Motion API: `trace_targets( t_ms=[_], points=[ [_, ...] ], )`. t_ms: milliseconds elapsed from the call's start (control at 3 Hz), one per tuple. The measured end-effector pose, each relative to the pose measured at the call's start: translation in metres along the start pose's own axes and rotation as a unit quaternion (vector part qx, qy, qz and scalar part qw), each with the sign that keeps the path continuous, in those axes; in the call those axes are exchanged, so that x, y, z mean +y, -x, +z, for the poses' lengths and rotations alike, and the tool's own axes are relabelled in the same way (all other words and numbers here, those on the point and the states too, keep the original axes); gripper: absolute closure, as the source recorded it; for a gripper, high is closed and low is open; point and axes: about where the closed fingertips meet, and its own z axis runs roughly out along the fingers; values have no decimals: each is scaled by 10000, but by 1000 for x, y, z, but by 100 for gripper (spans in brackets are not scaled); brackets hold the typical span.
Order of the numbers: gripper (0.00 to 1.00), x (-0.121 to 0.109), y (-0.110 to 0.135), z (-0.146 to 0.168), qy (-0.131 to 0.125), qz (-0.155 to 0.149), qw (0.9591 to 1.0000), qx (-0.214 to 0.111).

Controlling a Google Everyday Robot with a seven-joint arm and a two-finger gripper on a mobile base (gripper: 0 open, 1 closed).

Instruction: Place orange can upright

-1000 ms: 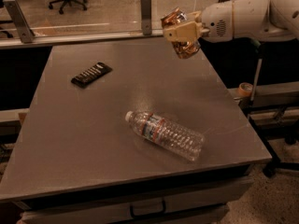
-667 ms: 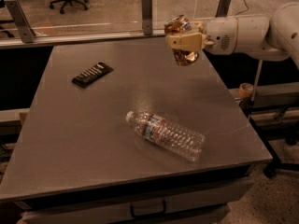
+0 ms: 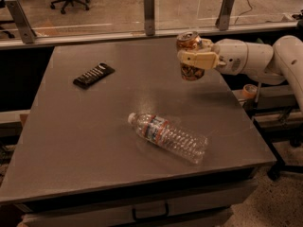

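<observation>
Orange can (image 3: 191,72) upright in gripper (image 3: 189,55), midair

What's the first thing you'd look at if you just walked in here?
Probably the shiny orange can, held in the air over the far right of the gray table by the white arm's end effector, which is shut around it. Next comes the clear water bottle lying on its side near the table's middle, then a flat black object at the far left.

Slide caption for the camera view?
Two-finger tool holds a shiny orange-gold aluminium can near-upright above the far right of the grey table.
</observation>
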Motion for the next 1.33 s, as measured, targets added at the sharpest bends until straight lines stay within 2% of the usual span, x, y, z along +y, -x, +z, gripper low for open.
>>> trace_targets(
  t_ms=[667,1000,1333],
  points=[
    [100,9,-26,-19,462,147,9978,-446],
    [82,11,-32,-21,616,23,9972,-424],
    [59,11,-39,-26,650,-27,9969,-447]
  ],
)
